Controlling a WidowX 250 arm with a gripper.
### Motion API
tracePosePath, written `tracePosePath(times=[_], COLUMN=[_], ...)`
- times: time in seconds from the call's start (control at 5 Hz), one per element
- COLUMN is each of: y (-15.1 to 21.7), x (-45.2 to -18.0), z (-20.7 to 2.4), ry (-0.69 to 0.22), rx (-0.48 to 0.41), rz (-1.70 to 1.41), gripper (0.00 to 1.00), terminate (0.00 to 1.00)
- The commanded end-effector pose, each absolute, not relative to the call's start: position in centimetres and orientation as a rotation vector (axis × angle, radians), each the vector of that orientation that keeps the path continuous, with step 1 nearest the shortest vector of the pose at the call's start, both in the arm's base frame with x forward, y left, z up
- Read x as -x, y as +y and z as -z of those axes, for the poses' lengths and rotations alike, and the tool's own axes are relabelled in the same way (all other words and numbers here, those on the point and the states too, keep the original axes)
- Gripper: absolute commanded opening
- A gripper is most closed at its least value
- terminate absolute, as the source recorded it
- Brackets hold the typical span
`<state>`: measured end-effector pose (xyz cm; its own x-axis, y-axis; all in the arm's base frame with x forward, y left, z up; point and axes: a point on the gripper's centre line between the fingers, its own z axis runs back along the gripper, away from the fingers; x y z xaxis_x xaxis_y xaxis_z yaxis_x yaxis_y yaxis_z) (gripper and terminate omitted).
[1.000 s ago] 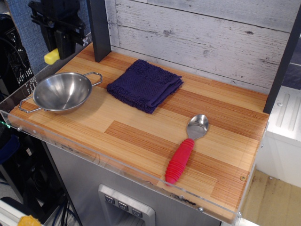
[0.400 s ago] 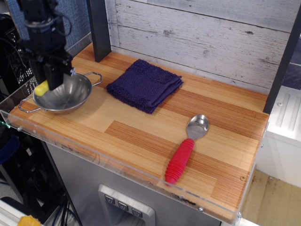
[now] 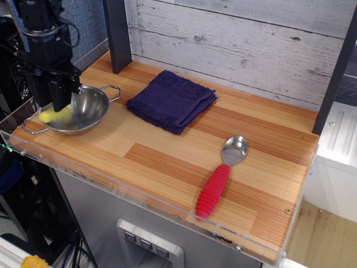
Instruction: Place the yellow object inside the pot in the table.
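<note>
Since a moment ago, the yellow object (image 3: 56,116) has dropped out of the fingers and is now seen blurred inside the pot (image 3: 83,109), low against its left wall, so the release looks done or just finishing. Nothing else was shifted on the table (image 3: 167,162): the folded purple cloth (image 3: 172,100) is left well apart behind, and the red-handled spoon (image 3: 220,178) far off to the right, both clear of the drop path. The gripper (image 3: 56,97) is held right over the pot's left rim, probably so the block lands inside; whether its fingers are spread can't be told from this angle.
</note>
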<state>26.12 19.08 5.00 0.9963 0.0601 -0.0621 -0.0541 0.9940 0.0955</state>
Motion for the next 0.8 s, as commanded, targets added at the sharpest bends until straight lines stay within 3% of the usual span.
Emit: tracePosePath(times=[0.0, 0.2, 0.4, 0.6], y=[17.3, 14.0, 11.0, 9.6], x=[-26.6, -27.3, -27.8, -28.2], z=[-10.4, -15.5, -18.7, -18.7], ry=[-0.069, -0.187, -0.214, -0.159], rx=[-0.149, -0.122, -0.076, -0.064], rz=[-0.022, -0.005, 0.005, -0.023], gripper=[1.0, 1.0, 1.0, 1.0], terminate=[0.0, 0.0, 0.0, 0.0])
